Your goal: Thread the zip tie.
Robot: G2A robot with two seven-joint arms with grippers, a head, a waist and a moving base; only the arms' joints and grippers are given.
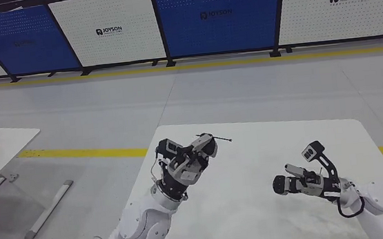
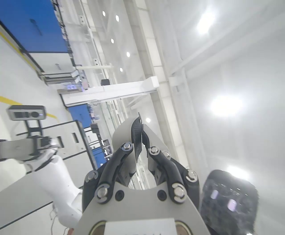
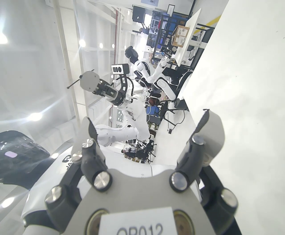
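Left claw [image 2: 139, 124] pinched shut on zip tie [image 1: 222, 139], raised above left part of table [image 1: 256, 214]. Thin black strap pokes past fingertips toward right arm. Right claw [image 3: 148, 123] spread wide, empty, high over table, well apart.

Likely step: bring ends together.
- Firm pinch.
- Slow approach.
- Right claw grips strap close to tip.
- Line tail with head slot before pushing.

Which end is head: too small to tell.
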